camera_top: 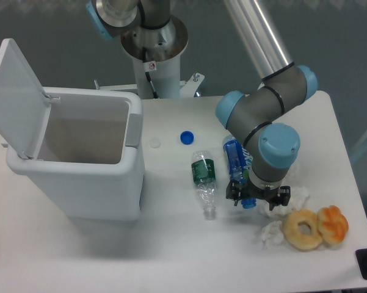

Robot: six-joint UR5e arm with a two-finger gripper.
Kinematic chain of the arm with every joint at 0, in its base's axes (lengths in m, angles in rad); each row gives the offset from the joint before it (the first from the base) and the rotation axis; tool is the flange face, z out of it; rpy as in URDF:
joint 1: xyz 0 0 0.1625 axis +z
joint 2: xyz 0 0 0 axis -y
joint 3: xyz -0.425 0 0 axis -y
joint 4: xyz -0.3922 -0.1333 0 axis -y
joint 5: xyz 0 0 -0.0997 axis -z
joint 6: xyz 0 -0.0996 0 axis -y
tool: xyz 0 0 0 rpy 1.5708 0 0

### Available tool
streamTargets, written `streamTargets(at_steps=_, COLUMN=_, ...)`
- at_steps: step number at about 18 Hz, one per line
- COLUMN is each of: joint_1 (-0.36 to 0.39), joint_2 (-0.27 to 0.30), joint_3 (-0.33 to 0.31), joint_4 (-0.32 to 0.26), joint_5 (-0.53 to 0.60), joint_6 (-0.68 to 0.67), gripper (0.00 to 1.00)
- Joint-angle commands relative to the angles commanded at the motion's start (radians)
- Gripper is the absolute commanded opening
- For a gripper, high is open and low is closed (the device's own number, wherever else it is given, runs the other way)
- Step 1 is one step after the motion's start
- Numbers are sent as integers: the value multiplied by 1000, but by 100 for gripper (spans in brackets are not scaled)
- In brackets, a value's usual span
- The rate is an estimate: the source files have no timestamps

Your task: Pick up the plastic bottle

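Observation:
The plastic bottle lies on the white table, its blue label showing and its blue cap pointing toward the front. Much of its lower half is hidden under the arm's wrist. My gripper hangs right over the cap end, fingers spread to either side of the neck, and looks open. Whether the fingers touch the bottle cannot be made out.
A slimmer clear bottle with a green label lies just left. A loose blue cap and a white cap sit behind. An open white bin stands left. Crumpled tissue and two pastries lie right of the gripper.

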Motion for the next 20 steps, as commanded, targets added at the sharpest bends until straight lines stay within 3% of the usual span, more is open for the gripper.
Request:
streamTargets(at_steps=6, joint_1=-2, joint_2=-2, joint_3=2, joint_4=0, joint_5=-2, joint_6=-23, gripper=81)
streamTargets(at_steps=15, joint_1=-2, joint_2=-2, joint_3=2, joint_4=0, joint_5=-5, joint_6=-22, gripper=39)
streamTargets(at_steps=18, joint_1=-2, joint_2=-2, joint_3=2, joint_4=0, joint_5=-6, joint_6=-22, gripper=28)
streamTargets(at_steps=20, joint_1=-2, joint_2=-2, joint_3=3, joint_4=0, joint_5=-8, joint_6=-22, gripper=27)
